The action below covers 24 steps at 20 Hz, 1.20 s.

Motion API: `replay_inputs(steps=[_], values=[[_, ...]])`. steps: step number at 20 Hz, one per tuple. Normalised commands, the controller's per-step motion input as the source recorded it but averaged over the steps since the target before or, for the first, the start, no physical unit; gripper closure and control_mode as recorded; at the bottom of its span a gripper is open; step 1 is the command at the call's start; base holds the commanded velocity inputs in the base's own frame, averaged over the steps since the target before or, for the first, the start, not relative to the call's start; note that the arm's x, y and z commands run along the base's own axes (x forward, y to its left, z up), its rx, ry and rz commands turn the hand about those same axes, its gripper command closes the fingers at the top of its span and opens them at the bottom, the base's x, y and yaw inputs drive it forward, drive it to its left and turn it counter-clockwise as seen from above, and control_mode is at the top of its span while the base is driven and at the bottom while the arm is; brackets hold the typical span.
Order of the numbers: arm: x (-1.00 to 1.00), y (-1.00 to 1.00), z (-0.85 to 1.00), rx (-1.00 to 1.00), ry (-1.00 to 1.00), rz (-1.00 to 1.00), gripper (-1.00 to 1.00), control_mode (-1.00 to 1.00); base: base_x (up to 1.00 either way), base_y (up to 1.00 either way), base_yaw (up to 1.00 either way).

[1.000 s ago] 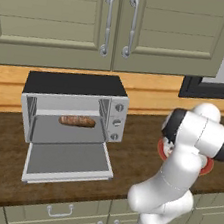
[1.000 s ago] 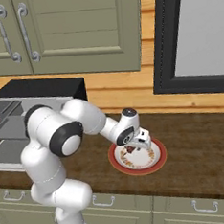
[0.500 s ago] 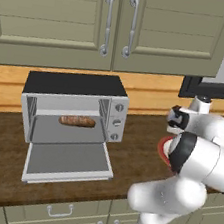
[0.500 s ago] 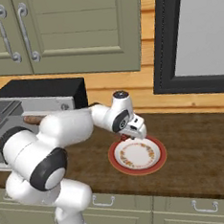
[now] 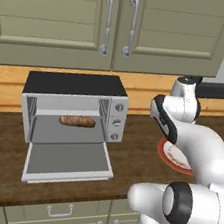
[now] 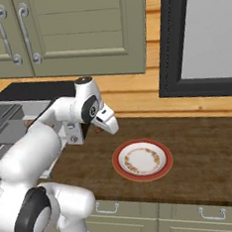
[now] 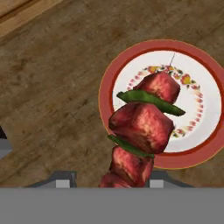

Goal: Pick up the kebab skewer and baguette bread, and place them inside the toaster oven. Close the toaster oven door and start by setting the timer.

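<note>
The kebab skewer (image 7: 142, 127), red meat chunks with green pepper slices, rises between my fingertips in the hand view, and my gripper (image 7: 111, 181) is shut on its lower end. It hangs above the counter beside the red-rimmed plate (image 7: 197, 105). In the right base view my gripper (image 6: 107, 122) is in the air between the plate (image 6: 141, 159) and the toaster oven (image 5: 77, 86). The baguette bread (image 5: 77, 121) lies on the rack inside the oven. The toaster oven door (image 5: 69, 161) is folded down flat, open.
The plate (image 5: 176, 156) holds no food and sits on the dark wood counter (image 5: 4, 139) right of the oven. Three knobs (image 5: 116, 121) line the oven's right panel. Green wall cabinets (image 5: 116, 24) hang above, and a dark-framed window (image 6: 200, 36) is at the right.
The gripper has lifted off the plate with the skewer in it and swung left toward the oven. The plate is now bare. The bread and oven door have not moved.
</note>
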Motion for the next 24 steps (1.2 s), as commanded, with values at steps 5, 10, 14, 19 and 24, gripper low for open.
replay_inputs(steps=[5, 10, 14, 19, 24], values=[[-0.36, 0.93, 0.46, 0.08, -0.04, -0.28, 1.00, -1.00, 0.00, 0.00, 0.00], [-0.22, 1.00, 0.36, 0.03, -0.10, -0.30, 1.00, -1.00, 0.00, 0.00, 0.00], [-0.27, 0.99, 0.15, 0.08, -0.17, -0.33, 1.00, -1.00, 0.00, 0.00, 0.00], [-0.14, 0.99, 0.00, 0.10, -0.23, -0.29, 1.00, -1.00, 0.00, 0.00, 0.00], [-0.01, 0.97, 0.00, 0.11, -0.27, -0.25, 1.00, -1.00, 0.00, 0.00, 0.00]])
